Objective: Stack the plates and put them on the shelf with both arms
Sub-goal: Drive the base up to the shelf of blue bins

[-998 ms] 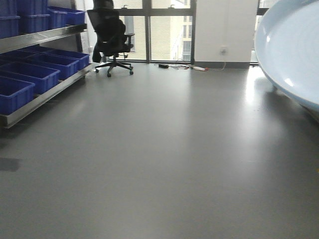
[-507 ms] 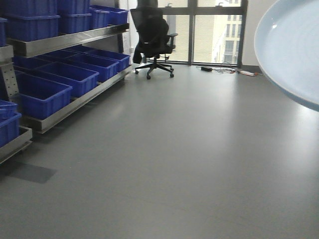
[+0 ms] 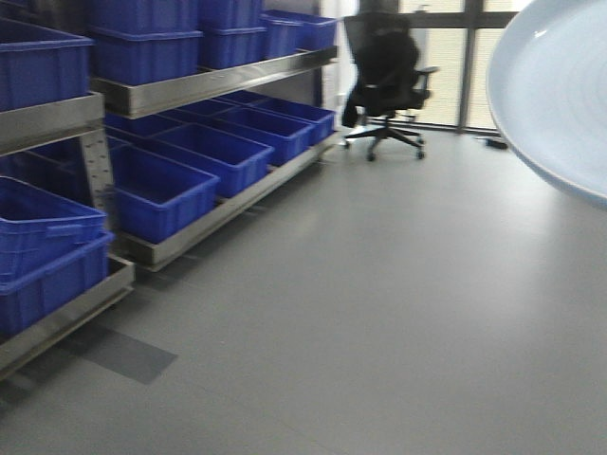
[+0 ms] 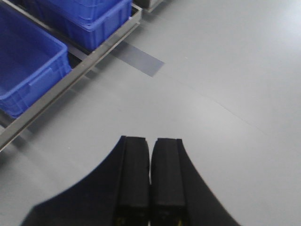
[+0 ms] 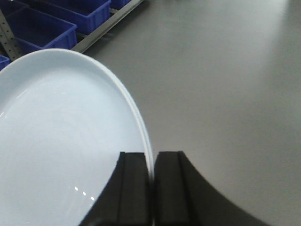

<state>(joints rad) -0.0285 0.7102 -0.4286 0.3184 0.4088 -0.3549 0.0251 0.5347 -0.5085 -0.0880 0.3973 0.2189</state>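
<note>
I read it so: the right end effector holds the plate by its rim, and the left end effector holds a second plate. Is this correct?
Not quite. The left end effector holds no plate: the left wrist view shows it shut with nothing between its fingers. The right end effector does hold the plate by its rim.

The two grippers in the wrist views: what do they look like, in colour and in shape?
The left gripper and the right gripper look alike. Both are matte black, each with two flat, square-ended jaws whose outer sides curve outward toward the base. No cables or lettering show, and the arms themselves are out of view.
</note>
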